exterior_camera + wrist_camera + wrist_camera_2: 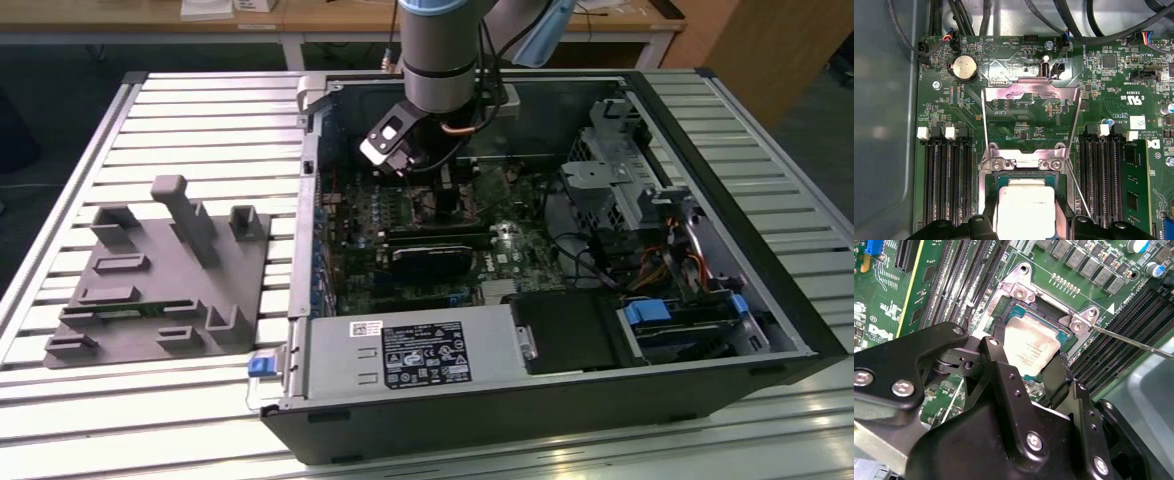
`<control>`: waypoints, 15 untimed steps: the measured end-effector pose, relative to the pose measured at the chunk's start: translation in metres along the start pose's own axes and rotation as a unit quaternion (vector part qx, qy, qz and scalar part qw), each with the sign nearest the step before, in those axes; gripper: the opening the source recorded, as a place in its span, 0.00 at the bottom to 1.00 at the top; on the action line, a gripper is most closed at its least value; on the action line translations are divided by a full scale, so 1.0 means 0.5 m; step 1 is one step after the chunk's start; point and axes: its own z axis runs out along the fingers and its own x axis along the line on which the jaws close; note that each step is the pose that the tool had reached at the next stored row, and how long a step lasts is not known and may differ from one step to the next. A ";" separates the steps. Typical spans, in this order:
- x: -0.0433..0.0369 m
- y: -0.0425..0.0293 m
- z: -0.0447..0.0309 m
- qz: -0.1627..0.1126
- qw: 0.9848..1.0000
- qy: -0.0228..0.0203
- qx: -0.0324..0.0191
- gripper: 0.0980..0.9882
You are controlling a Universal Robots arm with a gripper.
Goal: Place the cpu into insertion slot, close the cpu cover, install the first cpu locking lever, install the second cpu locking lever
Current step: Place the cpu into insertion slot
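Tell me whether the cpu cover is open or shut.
Open: the cpu cover stands swung up, leaving the cpu with its metal face uncovered.

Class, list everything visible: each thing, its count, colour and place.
square insertion slot: one, dark, in the green circuit board
small square metal-faced cpu: one, silver-grey, at the insertion slot
thin square metal cpu cover: one, silver, raised open
thin lever rods: two, silver, beside the slot
long memory slots: several, black, flanking the slot
open computer case: one, black, on the slatted table
moulded fixture block: one, grey, on the table
robot arm: one, grey, reaching into the case
gripper: one, black, over the cpu
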 end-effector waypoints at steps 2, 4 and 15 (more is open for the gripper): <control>0.000 0.000 0.000 0.000 1.000 0.000 0.000 0.49; 0.000 0.000 0.000 0.000 1.000 0.000 0.000 0.49; 0.000 0.000 0.001 0.000 1.000 0.000 0.000 0.58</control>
